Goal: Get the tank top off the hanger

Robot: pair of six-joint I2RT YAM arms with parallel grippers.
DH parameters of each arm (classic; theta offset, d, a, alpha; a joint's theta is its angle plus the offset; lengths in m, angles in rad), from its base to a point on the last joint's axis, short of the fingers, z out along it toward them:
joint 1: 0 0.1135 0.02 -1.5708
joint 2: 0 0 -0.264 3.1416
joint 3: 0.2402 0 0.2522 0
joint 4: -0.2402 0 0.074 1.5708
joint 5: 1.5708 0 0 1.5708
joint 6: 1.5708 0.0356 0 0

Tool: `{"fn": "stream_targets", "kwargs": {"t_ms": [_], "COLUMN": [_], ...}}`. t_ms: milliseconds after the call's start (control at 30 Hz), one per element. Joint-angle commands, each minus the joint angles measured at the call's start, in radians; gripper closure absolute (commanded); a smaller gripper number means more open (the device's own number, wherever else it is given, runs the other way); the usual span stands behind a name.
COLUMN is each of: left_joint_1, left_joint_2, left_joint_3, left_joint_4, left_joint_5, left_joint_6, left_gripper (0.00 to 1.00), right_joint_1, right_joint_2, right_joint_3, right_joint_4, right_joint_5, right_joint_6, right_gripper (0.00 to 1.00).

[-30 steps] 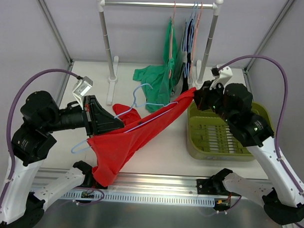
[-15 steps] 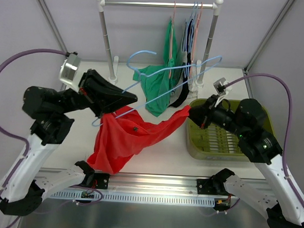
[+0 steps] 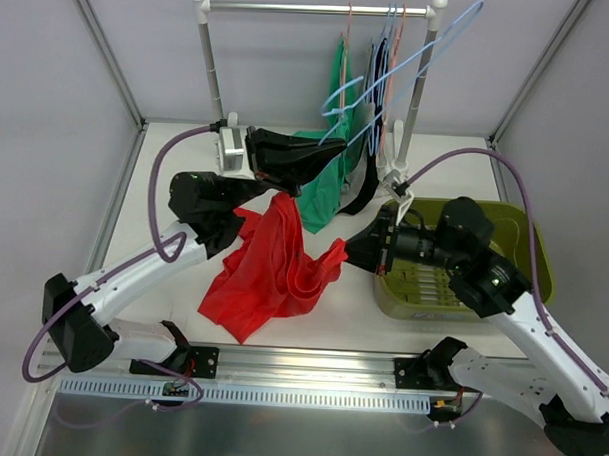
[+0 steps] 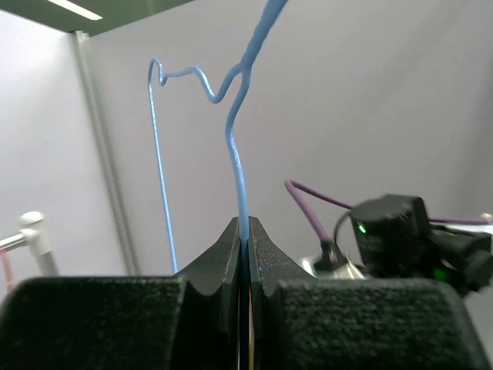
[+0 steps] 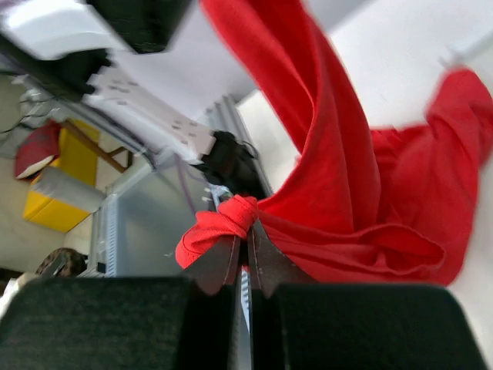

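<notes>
Red fabric tank top [image 3: 268, 272] sags onto the white tabletop [image 3: 332, 309], one edge pinched tight in the right end effector [image 5: 246, 239], seemingly to anchor it, while the left end effector [image 4: 245, 235], clamped shut on the pale-blue wire hanger [image 4: 239, 169], holds that high, apparently free.

Enclosure: pale grey panel walls [image 3: 551, 57] on 3 sides, slanted silver metal corner posts [image 3: 104, 51]. White flat surface [image 3: 347, 310]. Slotted aluminium rail [image 3: 309, 373] along near edge. White-post clothes rack with silver crossbar [image 3: 282, 6] at rear. Ceiling strip light [image 4: 73, 8] overhead.
</notes>
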State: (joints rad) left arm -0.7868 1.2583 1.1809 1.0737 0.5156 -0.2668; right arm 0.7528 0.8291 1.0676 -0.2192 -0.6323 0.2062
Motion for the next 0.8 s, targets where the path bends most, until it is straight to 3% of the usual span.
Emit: {"fn": "stream_targets", "kwargs": {"t_ms": [0, 133, 233, 367, 433, 467, 500, 567, 600, 633, 767], "left_joint_1": [-0.017, -0.031, -0.031, -0.034, -0.035, -0.035, -0.037, -0.035, -0.035, -0.035, -0.035], "left_joint_2": [0.01, -0.002, -0.068, -0.239, -0.36, -0.44, -0.477, -0.577, -0.6, -0.62, -0.623], "left_joint_3": [0.0, -0.015, -0.058, -0.194, -0.259, -0.321, -0.351, -0.415, -0.426, -0.425, -0.287], "left_joint_4": [0.404, 0.422, 0.379, 0.152, 0.039, 0.002, -0.082, -0.182, -0.234, -0.385, -0.821], "left_joint_5": [-0.161, -0.213, -0.288, -0.299, -0.347, -0.379, -0.516, -0.656, -0.701, -0.795, -0.98], "left_joint_6": [0.127, 0.218, 0.244, 0.282, 0.278, 0.272, 0.209, 0.15, 0.124, 0.107, -0.023], "left_gripper": [1.0, 1.0, 1.0, 1.0, 1.0, 1.0, 1.0, 1.0, 1.0, 1.0, 1.0], "right_joint_1": [0.022, 0.056, 0.065, 0.094, 0.117, 0.121, 0.131, 0.132, 0.132, 0.134, 0.132], "right_joint_2": [0.036, 0.07, 0.065, 0.042, 0.051, 0.062, 0.067, 0.074, 0.074, 0.071, 0.047], "right_joint_3": [-0.023, -0.06, -0.112, -0.158, -0.182, -0.19, -0.202, -0.205, -0.204, -0.202, -0.178], "right_joint_4": [-0.063, -0.164, -0.158, -0.144, -0.131, -0.117, -0.109, -0.108, -0.106, -0.108, -0.167], "right_joint_5": [0.169, 0.399, 0.413, 0.415, 0.399, 0.395, 0.391, 0.407, 0.416, 0.439, 0.52], "right_joint_6": [-0.01, -0.025, -0.004, 0.01, 0.009, 0.007, 0.007, 0.004, 0.001, -0.004, -0.022], "right_gripper": [1.0, 1.0, 1.0, 0.98, 0.69, 0.32, 0.18, 0.01, 0.01, 0.01, 0.01]}}
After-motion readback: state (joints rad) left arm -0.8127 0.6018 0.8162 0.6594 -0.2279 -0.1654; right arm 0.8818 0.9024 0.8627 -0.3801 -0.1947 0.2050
